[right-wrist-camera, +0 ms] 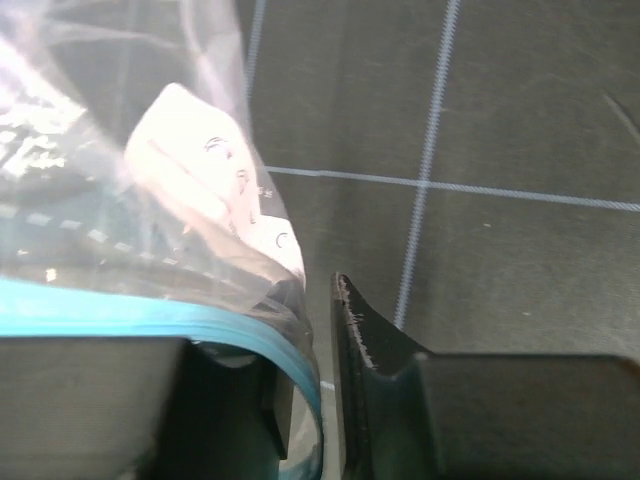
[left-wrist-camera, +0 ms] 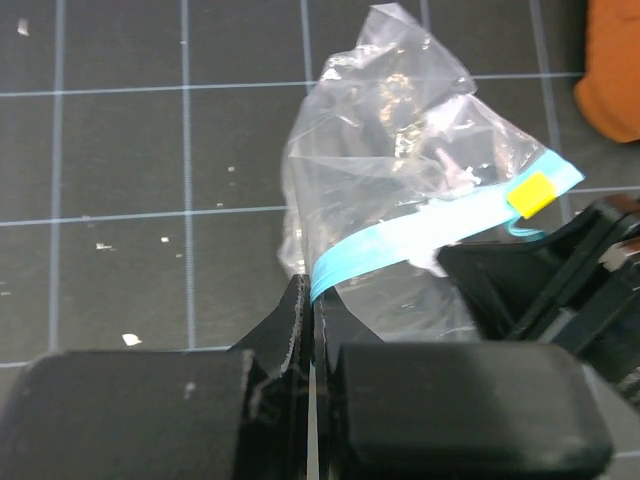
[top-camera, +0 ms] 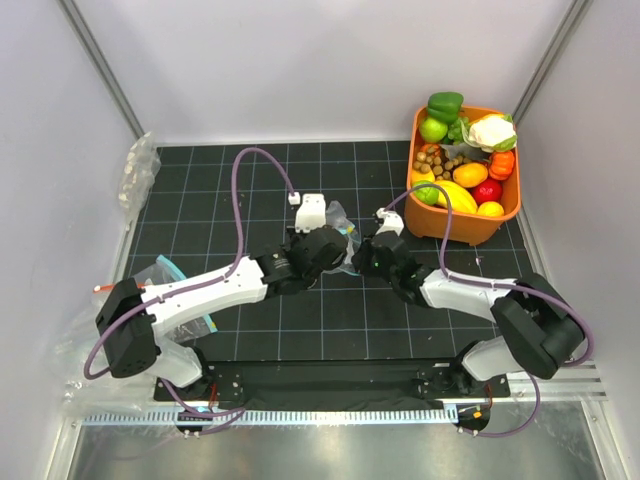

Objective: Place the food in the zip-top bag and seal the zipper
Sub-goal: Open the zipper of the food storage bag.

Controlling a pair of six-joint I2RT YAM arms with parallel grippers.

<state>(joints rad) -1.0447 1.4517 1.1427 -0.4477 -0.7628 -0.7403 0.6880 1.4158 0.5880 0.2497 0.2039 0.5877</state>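
The zip-top bag (top-camera: 338,220) lies crumpled mid-table between my two grippers, and a whitish printed item shows inside it. My left gripper (left-wrist-camera: 312,295) is shut on one end of the teal zipper (left-wrist-camera: 420,240). A yellow tab (left-wrist-camera: 532,192) sits at the zipper's other end. My right gripper (right-wrist-camera: 315,300) is at that other end. Its jaws stand a little apart, with the bag (right-wrist-camera: 150,150) draped over the left finger and the teal strip (right-wrist-camera: 120,320) curling through the gap. A lime-green fruit (top-camera: 433,129) and an orange-yellow fruit (top-camera: 470,174) lie in the orange basket (top-camera: 455,225).
The basket at the back right also holds a green pepper (top-camera: 445,102), a cauliflower (top-camera: 490,130) and several other toy foods. Another clear bag (top-camera: 170,275) lies under my left arm. A bag with whitish pieces (top-camera: 137,175) lies at the far left.
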